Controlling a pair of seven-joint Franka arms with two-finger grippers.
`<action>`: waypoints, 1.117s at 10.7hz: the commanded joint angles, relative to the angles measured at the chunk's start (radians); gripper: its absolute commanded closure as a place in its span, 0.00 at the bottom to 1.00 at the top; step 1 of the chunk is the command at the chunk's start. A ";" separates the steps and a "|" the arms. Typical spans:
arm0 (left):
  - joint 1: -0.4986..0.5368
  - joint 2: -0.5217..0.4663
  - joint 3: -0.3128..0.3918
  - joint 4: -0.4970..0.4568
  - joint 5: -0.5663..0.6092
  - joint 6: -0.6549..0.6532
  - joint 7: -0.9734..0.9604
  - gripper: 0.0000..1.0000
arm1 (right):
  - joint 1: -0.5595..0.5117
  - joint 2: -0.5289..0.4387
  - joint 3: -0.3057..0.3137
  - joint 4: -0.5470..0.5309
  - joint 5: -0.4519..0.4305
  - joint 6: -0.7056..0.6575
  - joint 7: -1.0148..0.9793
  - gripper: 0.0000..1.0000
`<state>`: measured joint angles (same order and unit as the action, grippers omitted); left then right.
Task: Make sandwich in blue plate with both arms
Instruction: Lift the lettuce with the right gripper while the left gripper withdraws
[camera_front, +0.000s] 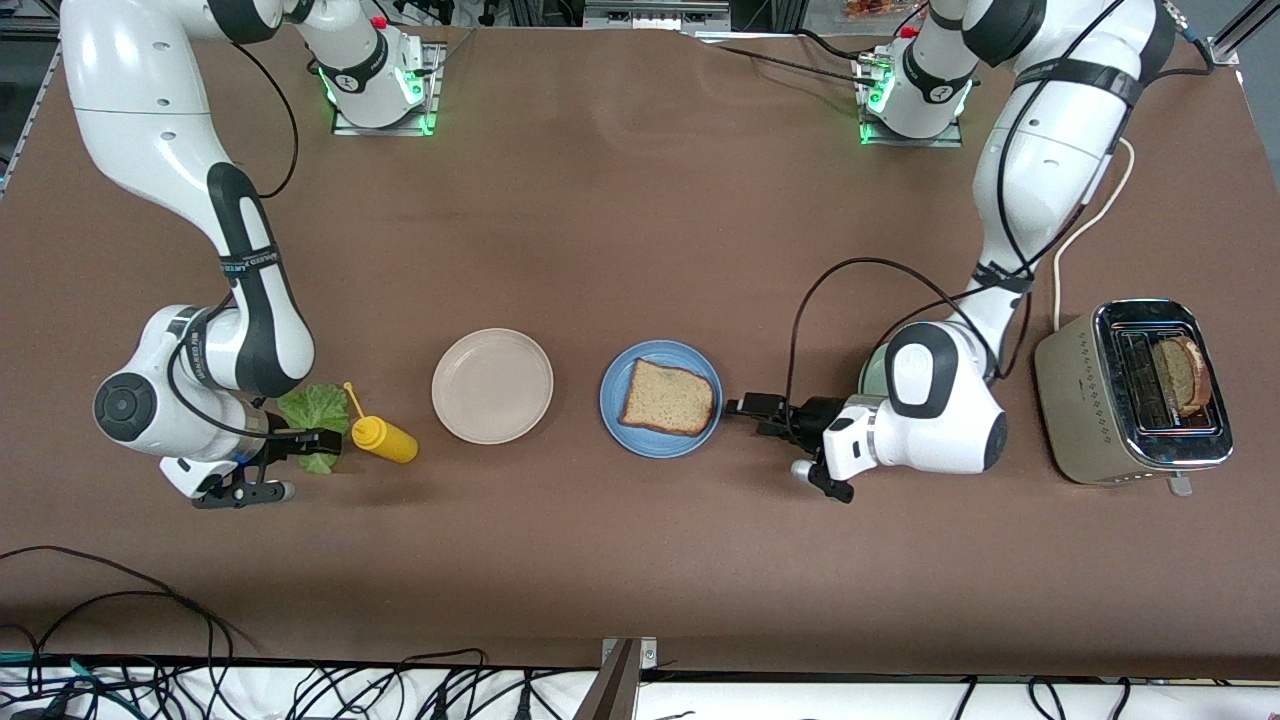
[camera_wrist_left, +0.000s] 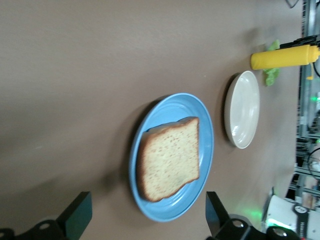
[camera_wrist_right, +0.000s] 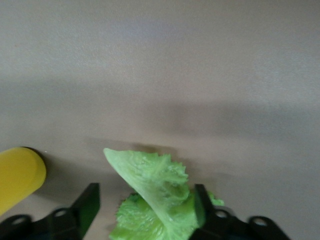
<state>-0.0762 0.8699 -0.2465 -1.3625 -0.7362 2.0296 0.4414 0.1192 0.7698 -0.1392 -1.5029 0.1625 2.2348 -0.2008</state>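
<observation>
The brown bench carries a toast slice on the blue plate. The left tool, at the plate's 3 o'clock, is released. The right tool stands open around the lettuce leaf.

Pale green plate mostly hidden under left arm, center-right of front frame. Lettuce leaf cut off at right wrist frame's bottom edge.

Small white lettering runs along the black band of the right arm, too small to make out; the left arm's black band carries text too.
</observation>
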 joint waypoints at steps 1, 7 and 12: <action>0.070 -0.145 0.009 -0.024 0.280 -0.099 -0.107 0.00 | -0.007 0.031 0.004 0.018 0.023 0.028 -0.057 0.54; 0.188 -0.334 0.012 -0.024 0.628 -0.146 -0.150 0.00 | -0.009 0.014 0.009 0.090 0.023 -0.094 -0.080 0.78; 0.184 -0.527 0.006 -0.020 0.851 -0.288 -0.217 0.00 | -0.007 -0.007 0.004 0.260 0.022 -0.358 -0.081 1.00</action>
<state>0.1153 0.4538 -0.2396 -1.3523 0.0471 1.8151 0.2769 0.1208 0.7713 -0.1377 -1.2838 0.1629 1.9466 -0.2557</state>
